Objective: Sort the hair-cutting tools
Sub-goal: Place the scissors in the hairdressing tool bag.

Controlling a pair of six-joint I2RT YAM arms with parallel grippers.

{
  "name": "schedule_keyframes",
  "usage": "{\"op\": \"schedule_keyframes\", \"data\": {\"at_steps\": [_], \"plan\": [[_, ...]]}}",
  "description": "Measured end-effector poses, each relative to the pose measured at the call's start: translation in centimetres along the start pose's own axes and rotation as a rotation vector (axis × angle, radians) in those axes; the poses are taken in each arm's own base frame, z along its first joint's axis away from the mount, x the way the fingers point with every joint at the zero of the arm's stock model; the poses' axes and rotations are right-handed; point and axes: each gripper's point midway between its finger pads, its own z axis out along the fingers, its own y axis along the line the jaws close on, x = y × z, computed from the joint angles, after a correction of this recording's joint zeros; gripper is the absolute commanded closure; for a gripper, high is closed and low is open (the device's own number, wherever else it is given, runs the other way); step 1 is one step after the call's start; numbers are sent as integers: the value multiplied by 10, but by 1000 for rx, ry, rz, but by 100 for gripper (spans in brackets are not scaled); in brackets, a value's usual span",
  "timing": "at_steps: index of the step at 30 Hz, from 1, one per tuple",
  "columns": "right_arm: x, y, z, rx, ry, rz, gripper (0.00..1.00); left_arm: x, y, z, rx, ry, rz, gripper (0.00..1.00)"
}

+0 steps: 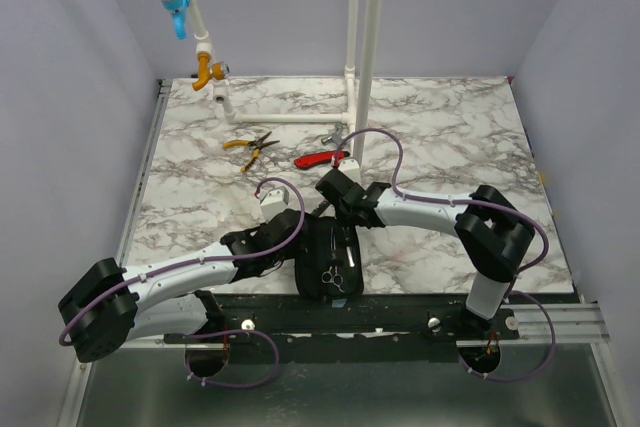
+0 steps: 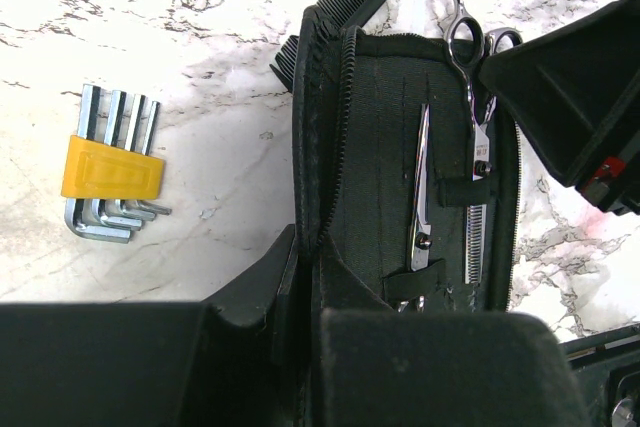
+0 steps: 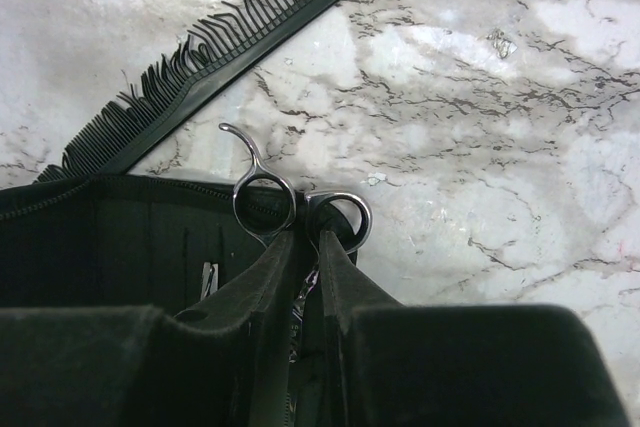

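L gripper is clamping shut on the left wall of the black zip case. R gripper is straddling the thinning shears just below the finger rings, jaws nearly shut; can't tell if they're biting yet. Shears are sitting in the case under an elastic strap, beside plain scissors; comb is lying outside at the far edge. Risks: slick shank pivoting in a weak pinch; teeth snagging the strap, dragging the case out of L's hold.
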Motion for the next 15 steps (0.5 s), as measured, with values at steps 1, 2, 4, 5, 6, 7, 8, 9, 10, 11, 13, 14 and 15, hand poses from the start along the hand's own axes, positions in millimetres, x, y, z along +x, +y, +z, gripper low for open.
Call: {"op": "schedule_keyframes", "data": {"at_steps": [1,2,4,5,6,7,8,9,10,11,13,14,15], "plan": [[1,0,1,2,3,-2,81,0,0,0,0,0,0,100],[3,0,3,5,8,-4,81,0,0,0,0,0,0,100],[4,-1,4,10,9,-6,82,0,0,0,0,0,0,100],[4,-1,4,10,9,-6,82,0,0,0,0,0,0,100],[4,-1,4,10,9,-6,82,0,0,0,0,0,0,100],[4,-1,5,10,8,-6,84,0,0,0,0,0,0,100],[5,-2,5,11,8,-6,85,0,0,0,0,0,0,100],[5,-2,5,13,6,-6,86,0,0,0,0,0,0,100],[5,-2,6,13,6,-6,88,0,0,0,0,0,0,100],[5,-3,6,14,5,-7,90,0,0,0,0,0,0,100],[6,-3,6,15,5,-8,92,0,0,0,0,0,1,100],[7,-3,7,15,5,-9,94,0,0,0,0,0,1,100],[7,-3,7,14,4,-9,95,0,0,0,0,0,2,100]]}}
